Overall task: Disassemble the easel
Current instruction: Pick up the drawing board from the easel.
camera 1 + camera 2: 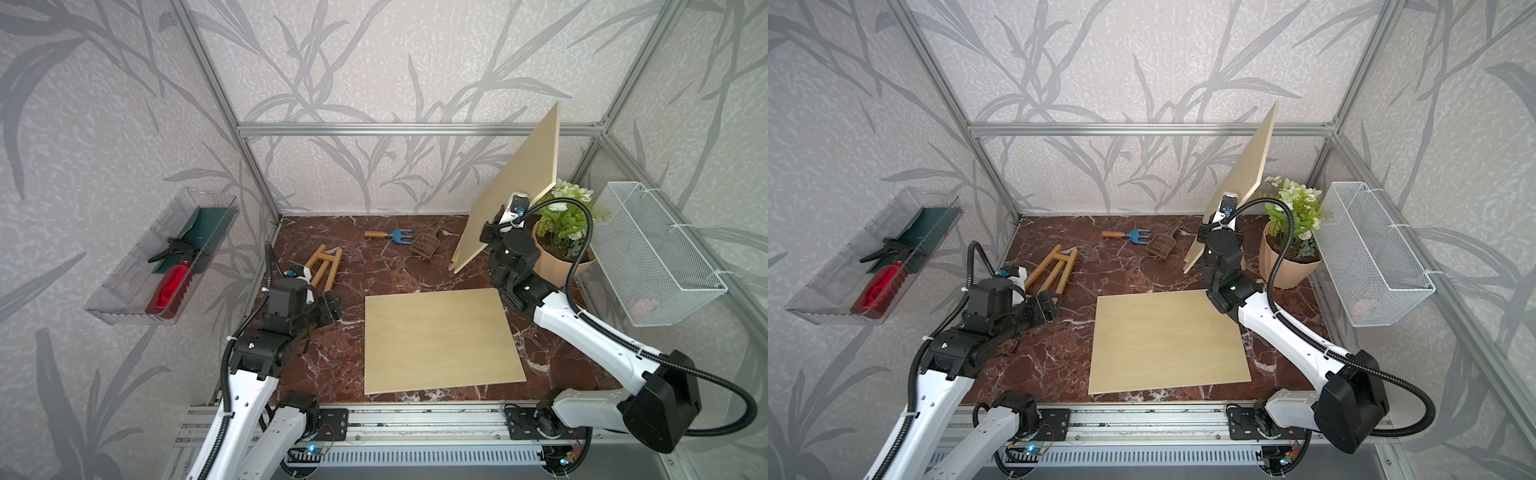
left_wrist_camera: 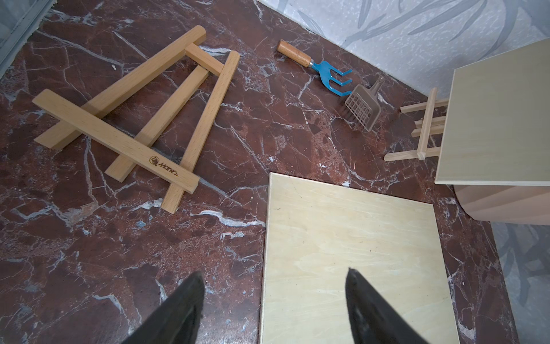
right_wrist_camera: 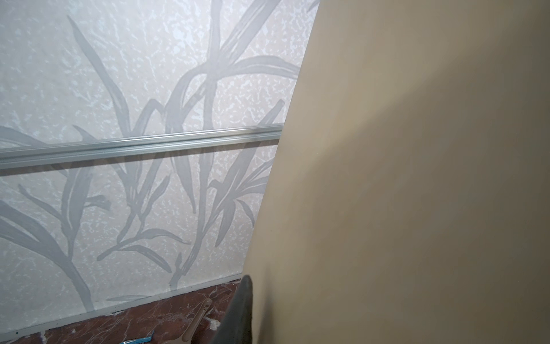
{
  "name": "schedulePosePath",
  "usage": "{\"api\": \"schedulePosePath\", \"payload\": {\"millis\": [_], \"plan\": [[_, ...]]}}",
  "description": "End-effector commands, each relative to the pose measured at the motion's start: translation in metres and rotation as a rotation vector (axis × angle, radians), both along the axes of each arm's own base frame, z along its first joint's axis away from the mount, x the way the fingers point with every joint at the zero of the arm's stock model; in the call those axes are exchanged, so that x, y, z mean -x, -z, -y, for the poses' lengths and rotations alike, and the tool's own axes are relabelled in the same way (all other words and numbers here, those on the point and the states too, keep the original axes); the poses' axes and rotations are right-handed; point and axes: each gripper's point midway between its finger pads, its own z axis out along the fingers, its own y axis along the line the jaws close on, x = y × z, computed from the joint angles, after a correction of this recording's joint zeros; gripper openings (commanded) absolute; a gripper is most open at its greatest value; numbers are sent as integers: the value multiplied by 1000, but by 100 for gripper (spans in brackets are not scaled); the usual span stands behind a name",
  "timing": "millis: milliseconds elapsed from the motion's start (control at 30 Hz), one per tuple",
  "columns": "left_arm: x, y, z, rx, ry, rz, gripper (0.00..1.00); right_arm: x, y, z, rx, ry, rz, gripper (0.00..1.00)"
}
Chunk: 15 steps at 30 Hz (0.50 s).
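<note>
A thick wooden easel lies flat on the marble table at the left. A thin pale easel stands at the back right, beside a tilted upright board. My right gripper is shut on that board's edge. In the right wrist view one dark finger presses the board; the other finger is hidden behind it. A second board lies flat in the middle. My left gripper hovers open and empty over the flat board's left edge, near the flat easel.
A blue hand rake and a brown scoop lie at the back. A potted plant stands behind my right arm. A white wire basket hangs on the right wall, a clear bin with a red bottle on the left wall.
</note>
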Motion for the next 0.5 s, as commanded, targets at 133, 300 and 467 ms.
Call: {"api": "schedulePosePath", "payload": {"millis": [133, 300, 467], "plan": [[0, 1, 0, -12, 13, 9, 74, 53, -119, 31, -245, -43, 335, 0], [0, 0, 0, -13, 12, 11, 74, 69, -133, 37, -293, -89, 361, 0], [0, 1, 0, -15, 13, 8, 74, 86, -146, 41, -339, -151, 375, 0]]}}
